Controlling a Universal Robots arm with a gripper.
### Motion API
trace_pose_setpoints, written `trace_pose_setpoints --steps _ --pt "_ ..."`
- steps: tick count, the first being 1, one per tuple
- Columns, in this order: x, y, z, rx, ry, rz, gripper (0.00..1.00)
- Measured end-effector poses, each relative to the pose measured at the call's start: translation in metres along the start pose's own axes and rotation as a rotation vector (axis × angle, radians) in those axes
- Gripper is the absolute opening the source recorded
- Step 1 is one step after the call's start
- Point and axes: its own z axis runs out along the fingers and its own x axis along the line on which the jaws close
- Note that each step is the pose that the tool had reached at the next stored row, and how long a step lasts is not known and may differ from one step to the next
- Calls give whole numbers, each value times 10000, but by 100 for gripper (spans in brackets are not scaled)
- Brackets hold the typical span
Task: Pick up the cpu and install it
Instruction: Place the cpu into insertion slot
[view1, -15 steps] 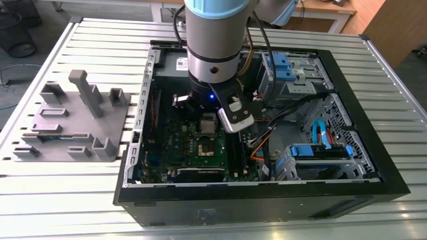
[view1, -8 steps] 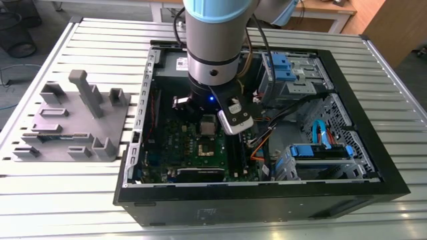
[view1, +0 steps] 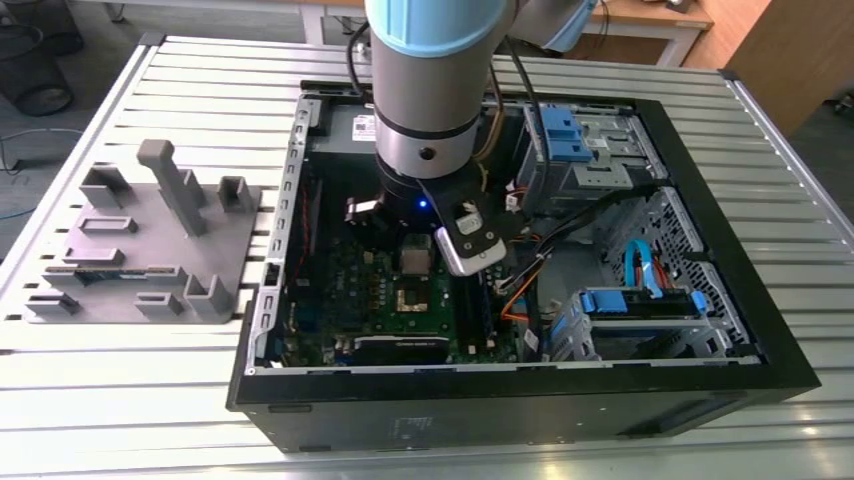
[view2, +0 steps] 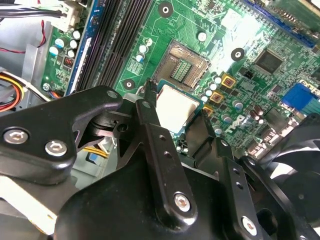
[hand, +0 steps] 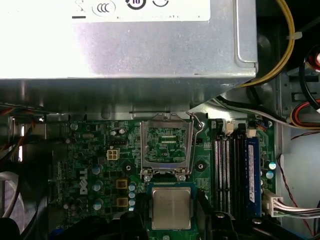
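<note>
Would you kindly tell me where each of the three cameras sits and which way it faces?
Exterior view: off the arm, high up, looking down into the open computer case on the slatted table; the arm shows centrally.
First wrist view: on the arm, facing the motherboard and open socket; the gripper holds the cpu.
Second wrist view: on the arm, looking obliquely along the black gripper fingers toward the socket.
Shared: both wrist views show the cpu, gripper, socket and motherboard.

Grey arm (view1: 427, 105), pale-blue joint cap (view1: 441, 20), black end effector (view2: 176, 107) (silver screw heads (view2: 181, 201))
</note>
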Motion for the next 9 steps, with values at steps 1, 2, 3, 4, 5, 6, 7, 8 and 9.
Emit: trace_pose_setpoints --steps 1,2,3,4,5,6,7,8,9 --pt "0 0 0 2 1 0 47" --pt "0 0 0 3 1 -1 47" --pt "0 0 4 1 0 0 47" --pt "0 0 7 1 0 -1 47" --pt "0 0 7 1 0 0 47" --pt "0 0 9 0 0 0 47" --pt "0 0 14 -4 -2 0 47" --pt "0 0 19 -4 -2 0 47" --pt "1 0 24 -1 -1 0 47"
